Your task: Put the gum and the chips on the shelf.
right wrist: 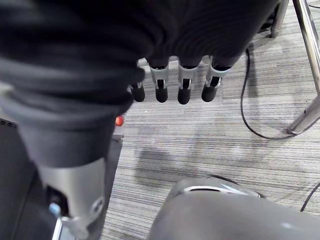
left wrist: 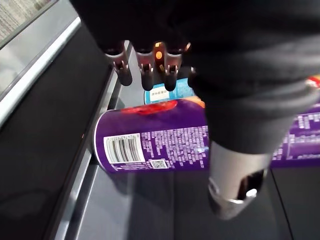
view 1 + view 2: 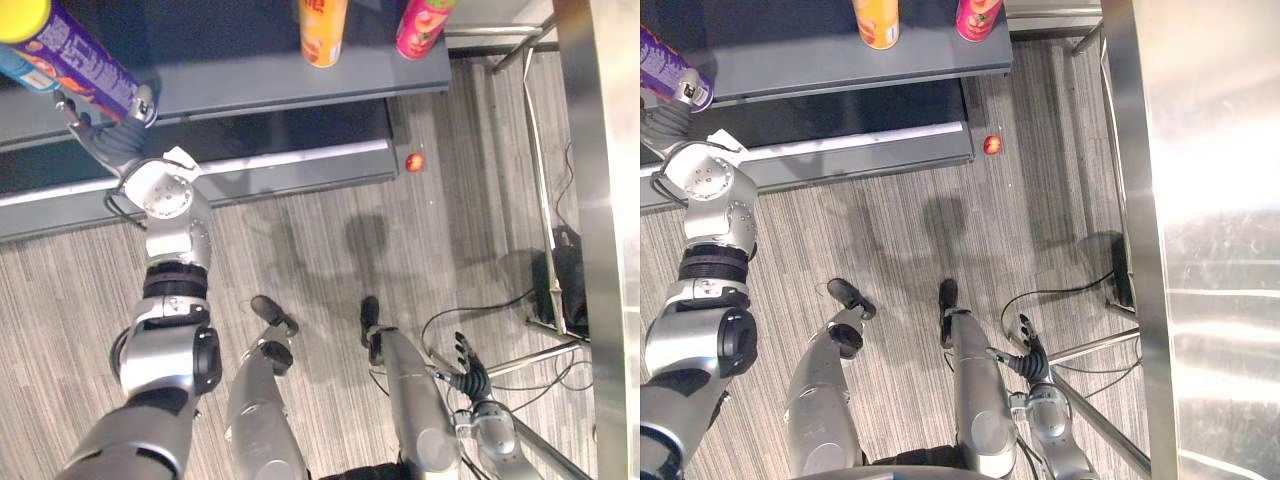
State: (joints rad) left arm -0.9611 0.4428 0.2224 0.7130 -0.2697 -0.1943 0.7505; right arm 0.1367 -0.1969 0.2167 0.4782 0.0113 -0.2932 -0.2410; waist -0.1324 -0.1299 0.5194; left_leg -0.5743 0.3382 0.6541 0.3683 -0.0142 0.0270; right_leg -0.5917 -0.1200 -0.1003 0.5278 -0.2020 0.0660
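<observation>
A purple chips can [image 3: 80, 58] with a yellow lid lies tilted at the left end of the dark grey shelf [image 3: 250, 70], beside a blue can [image 2: 167, 92]. My left hand [image 3: 98, 132] reaches up to the purple can's base. In the left wrist view its fingers [image 2: 145, 70] hang straight above the can [image 2: 155, 135] and the thumb crosses in front of it; I cannot tell whether they touch it. A small red round thing [image 3: 414, 161] lies on the floor by the shelf's right corner. My right hand [image 3: 468, 370] hangs low at my side, fingers relaxed, holding nothing.
An orange can [image 3: 322, 30] and a pink can [image 3: 422, 25] stand on the shelf's right half. A lower dark ledge [image 3: 280, 150] runs under the shelf. A metal table [image 3: 600, 200] with thin legs stands at the right, with a black box [image 3: 565, 275] beneath.
</observation>
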